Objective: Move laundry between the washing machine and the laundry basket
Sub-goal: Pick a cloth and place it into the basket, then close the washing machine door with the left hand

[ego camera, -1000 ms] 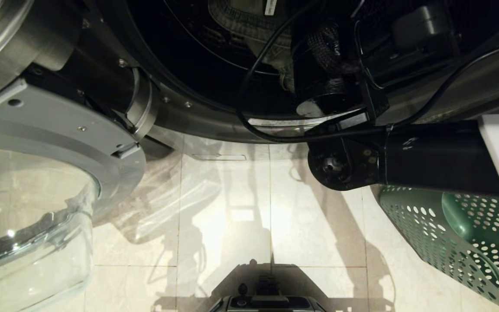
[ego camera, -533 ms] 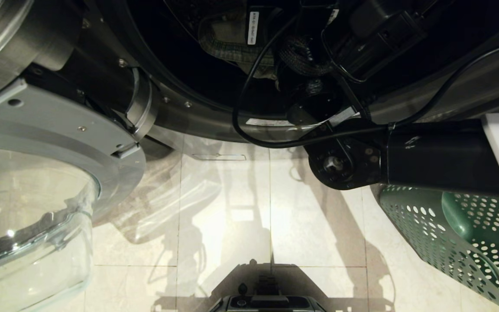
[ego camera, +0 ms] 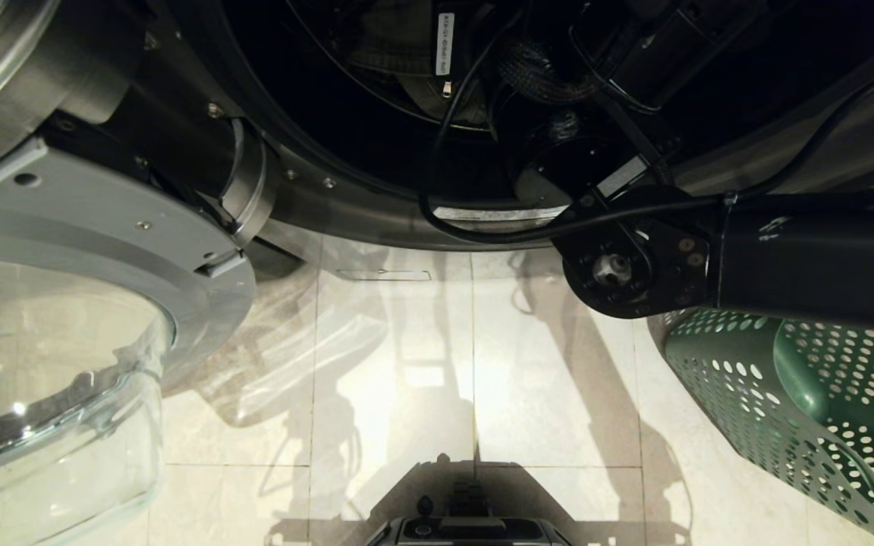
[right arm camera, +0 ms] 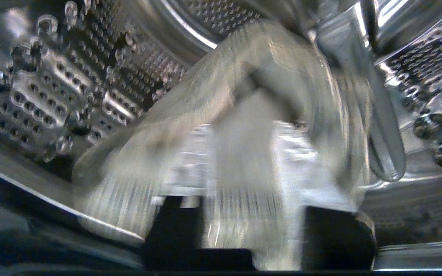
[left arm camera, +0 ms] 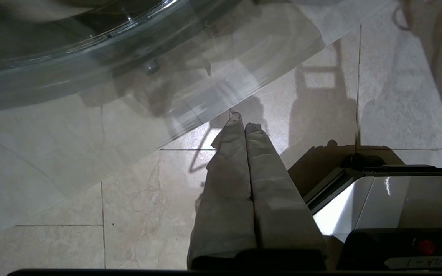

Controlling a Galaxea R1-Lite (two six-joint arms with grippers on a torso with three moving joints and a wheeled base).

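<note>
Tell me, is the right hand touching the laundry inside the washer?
Cannot tell. In the right wrist view the hand sits over the laundry in the drum, but motion blur hides any contact or gap.

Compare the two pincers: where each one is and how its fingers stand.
The left pincer hangs over the floor tiles beside the glass door; the right pincer reaches into the washer drum. The left's fingers are pressed together and hold nothing; the right's stand apart, with the laundry right in front. Both have pale fingers.
</note>
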